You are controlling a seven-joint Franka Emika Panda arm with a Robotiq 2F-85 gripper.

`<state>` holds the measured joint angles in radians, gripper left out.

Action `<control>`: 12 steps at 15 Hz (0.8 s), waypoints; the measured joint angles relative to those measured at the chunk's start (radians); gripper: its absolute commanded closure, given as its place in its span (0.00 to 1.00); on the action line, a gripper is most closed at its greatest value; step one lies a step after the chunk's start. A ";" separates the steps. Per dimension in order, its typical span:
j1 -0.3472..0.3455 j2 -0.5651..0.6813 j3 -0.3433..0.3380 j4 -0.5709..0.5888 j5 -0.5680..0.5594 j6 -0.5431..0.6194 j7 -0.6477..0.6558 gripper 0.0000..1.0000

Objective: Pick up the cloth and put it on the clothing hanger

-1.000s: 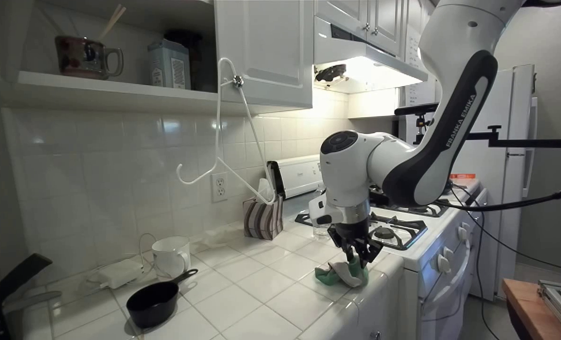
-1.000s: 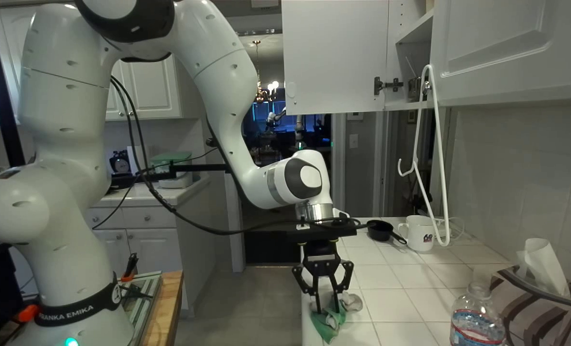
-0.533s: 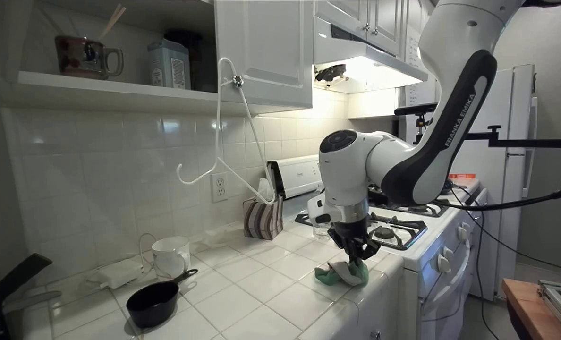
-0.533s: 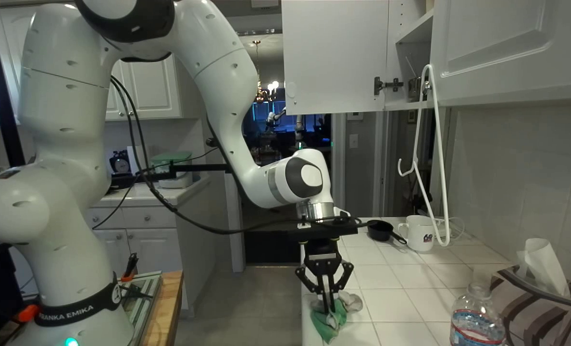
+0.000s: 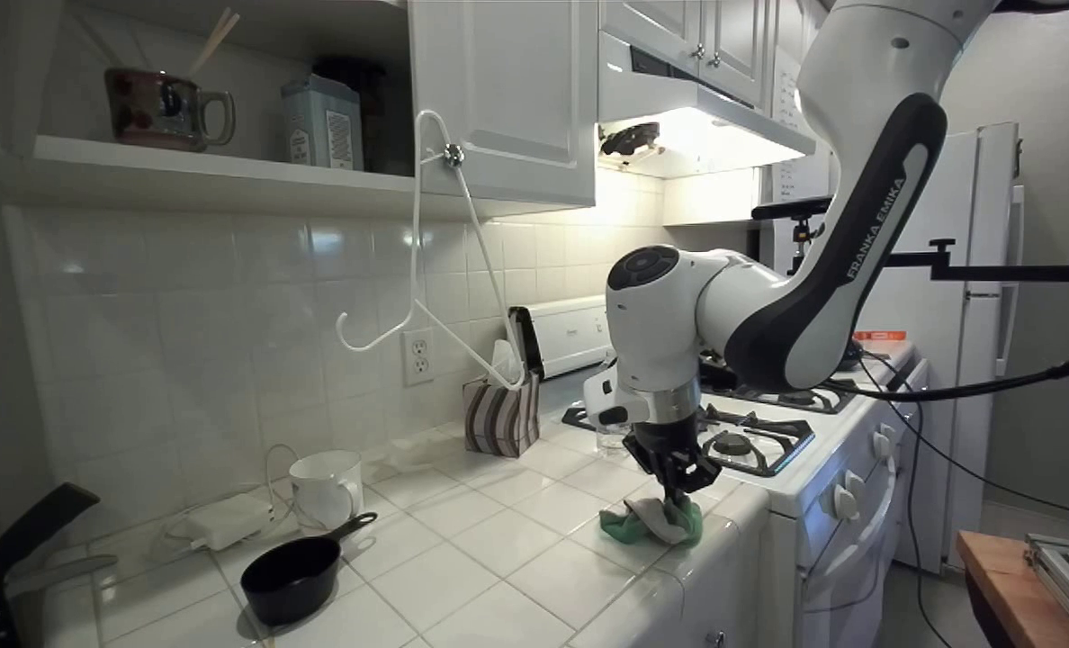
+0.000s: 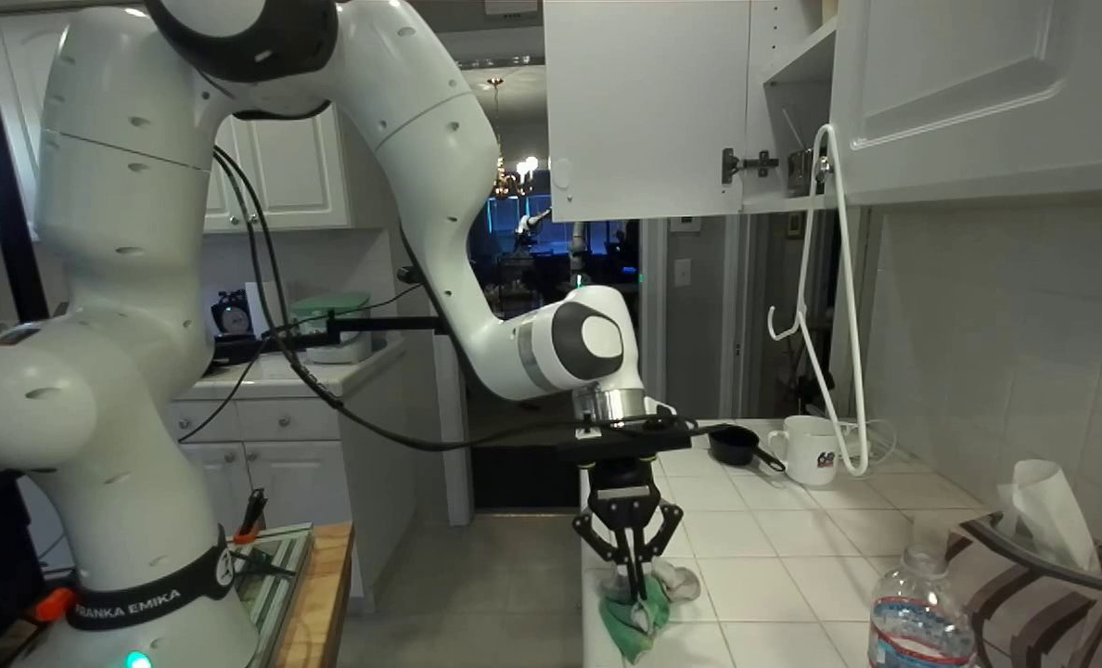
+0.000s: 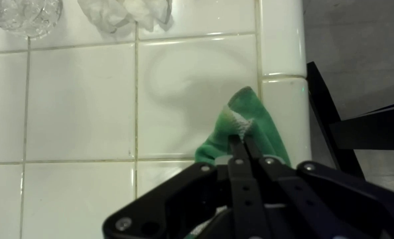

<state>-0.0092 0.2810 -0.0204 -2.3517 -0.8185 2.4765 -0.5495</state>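
Downward points the gripper [image 7: 241, 138], its fingers pinched together on a fold of the green and white cloth [image 5: 653, 520], which lies crumpled on the tiled counter [image 5: 498, 544] near its edge. Well apart, the white hanger [image 6: 849, 288] hangs from a cabinet knob [image 5: 453, 155].

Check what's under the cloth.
White tiled counter shows right around the cloth, so presumably tile continues beneath. The spot itself is covered in every view; anything tucked under there can't be seen.
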 measured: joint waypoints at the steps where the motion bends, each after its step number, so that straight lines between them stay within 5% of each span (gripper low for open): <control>1: 0.001 -0.003 0.000 0.000 -0.003 0.000 0.003 0.99; 9: 0.008 -0.148 0.009 -0.039 -0.105 0.045 0.059 0.99; 10: 0.008 -0.169 0.009 -0.048 -0.106 0.047 0.059 0.72; 11: 0.008 -0.184 0.010 -0.054 -0.106 0.048 0.059 0.90; 12: 0.008 -0.193 0.012 -0.058 -0.106 0.048 0.059 0.95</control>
<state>-0.0014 0.0883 -0.0083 -2.4096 -0.9243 2.5246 -0.4901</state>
